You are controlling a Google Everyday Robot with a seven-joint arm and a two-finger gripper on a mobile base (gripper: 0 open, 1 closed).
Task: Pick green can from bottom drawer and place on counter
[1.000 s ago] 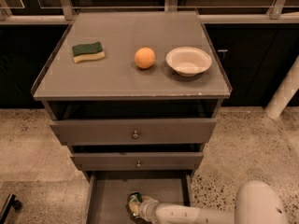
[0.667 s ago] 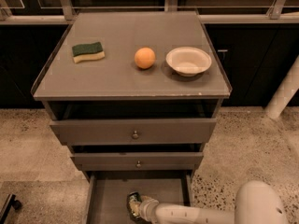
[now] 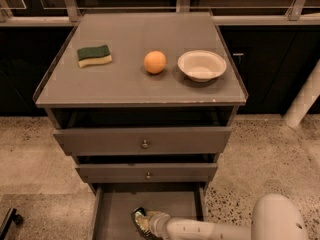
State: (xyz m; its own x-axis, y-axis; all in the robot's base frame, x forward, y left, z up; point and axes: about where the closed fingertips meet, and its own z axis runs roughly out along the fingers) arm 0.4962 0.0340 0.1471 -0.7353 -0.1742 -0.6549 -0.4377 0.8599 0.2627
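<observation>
Down in the bottom drawer [image 3: 119,208], which is pulled out furthest of the three, the tool [image 3: 143,221] sits low on the grey floor, near the front edge of the view. Green can [image 3: 138,218] is right at the tool's tip, touching it, left of center in that drawer. Can looks dark and shiny, partly covered by the tool. Cannot tell whether the tool is clamped on the can or loose around it.

White arm [image 3: 200,230] runs from the tool to the right along the bottom edge and joins a big rounded white body part [image 3: 278,219] at lower right, outside the cabinet.

Above the bottom drawer are two more grey drawers, both partly pulled out: middle drawer [image 3: 110,172] with a small knob [image 3: 148,176], and top drawer [image 3: 95,140] with a small knob [image 3: 145,144].

Tabletop [image 3: 125,88] is flat grey with a thin raised rim. On it, in a row well apart from each other: green-and-yellow sponge [image 3: 94,55] at left, orange [image 3: 155,62] in the middle, white bowl [image 3: 202,65] at right, upright. Orange and bowl are near each other, not touching.

Speckled beige floor [image 3: 270,154] surrounds the cabinet. White pole [image 3: 305,96] leans at the far right. Dark cabinets and metal rails run behind.
</observation>
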